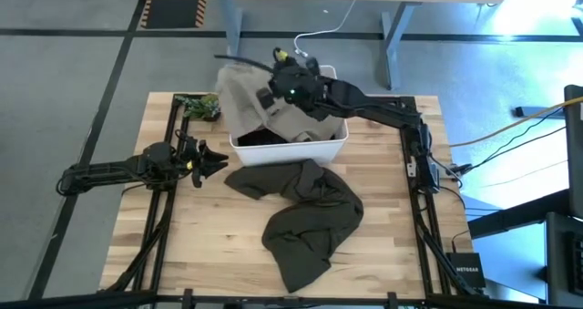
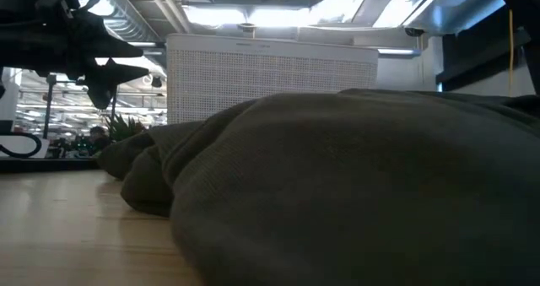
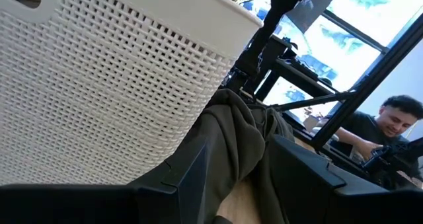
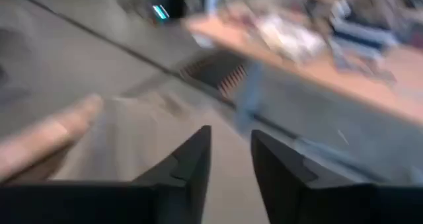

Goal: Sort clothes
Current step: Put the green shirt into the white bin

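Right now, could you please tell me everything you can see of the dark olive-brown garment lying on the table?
The dark olive-brown garment is soft, matte fabric, crumpled in loose folds and spread on the pale wooden table. It lies in front of the white perforated plastic bin, its upper edge reaching the bin's front wall. Neither arm holds it; it fills most of the low view.

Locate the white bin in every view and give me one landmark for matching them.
High view: the white bin sits at the table's far middle, a grey-khaki garment draped over it.
Low view: its perforated wall rises behind the dark olive garment.
Left wrist view: its lattice wall fills the upper left.
Right wrist view: not identifiable.
Shared landmark: the dark olive garment lying against the bin's front.
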`<action>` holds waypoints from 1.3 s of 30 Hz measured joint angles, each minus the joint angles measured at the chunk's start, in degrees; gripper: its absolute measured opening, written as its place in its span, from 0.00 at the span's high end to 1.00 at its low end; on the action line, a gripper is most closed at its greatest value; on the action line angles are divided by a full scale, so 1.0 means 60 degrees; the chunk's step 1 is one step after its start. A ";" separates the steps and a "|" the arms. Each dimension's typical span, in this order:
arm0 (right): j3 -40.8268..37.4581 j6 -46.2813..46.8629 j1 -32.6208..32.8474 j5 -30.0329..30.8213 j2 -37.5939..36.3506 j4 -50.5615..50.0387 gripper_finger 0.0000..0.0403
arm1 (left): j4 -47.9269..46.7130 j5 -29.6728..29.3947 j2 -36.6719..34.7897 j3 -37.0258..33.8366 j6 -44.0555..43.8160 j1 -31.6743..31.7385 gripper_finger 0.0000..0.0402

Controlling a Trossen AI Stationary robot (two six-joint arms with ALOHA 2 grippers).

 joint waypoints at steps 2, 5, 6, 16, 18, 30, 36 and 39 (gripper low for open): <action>0.0004 0.0987 0.0046 0.0160 -0.0012 -0.1381 0.62 | 0.0000 0.0000 -0.0004 0.0000 0.0000 0.0000 0.61; 0.0000 0.1759 0.0232 -0.0015 -0.0036 -0.2783 0.52 | 0.0000 -0.0004 -0.0004 0.0000 -0.0002 0.0000 0.61; 0.0000 0.1793 0.0357 -0.0182 -0.0069 -0.3038 0.49 | 0.0000 0.0000 -0.0003 0.0000 0.0000 0.0000 0.61; 0.0011 0.2353 0.3173 -0.1327 -0.0114 -0.6297 0.39 | 0.0000 -0.0003 0.0000 0.0000 0.0000 0.0000 0.61; 0.0007 0.3002 0.3827 -0.1557 -0.0110 -0.7021 0.39 | 0.0000 -0.0002 0.0000 0.0000 0.0000 0.0000 0.61; -0.3866 0.6011 0.6850 -0.1558 -0.0094 -0.6328 0.39 | -0.0003 0.0000 -0.0003 0.0000 0.0000 0.0000 0.61; -0.6828 0.6582 0.7003 -0.2651 -0.0085 -0.2289 0.39 | -0.0001 -0.0002 -0.0003 0.0000 0.0000 0.0000 0.61; -0.7997 0.6639 0.6763 -0.2541 -0.0085 -0.0361 0.39 | 0.0000 -0.0002 0.0000 0.0000 0.0000 0.0000 0.61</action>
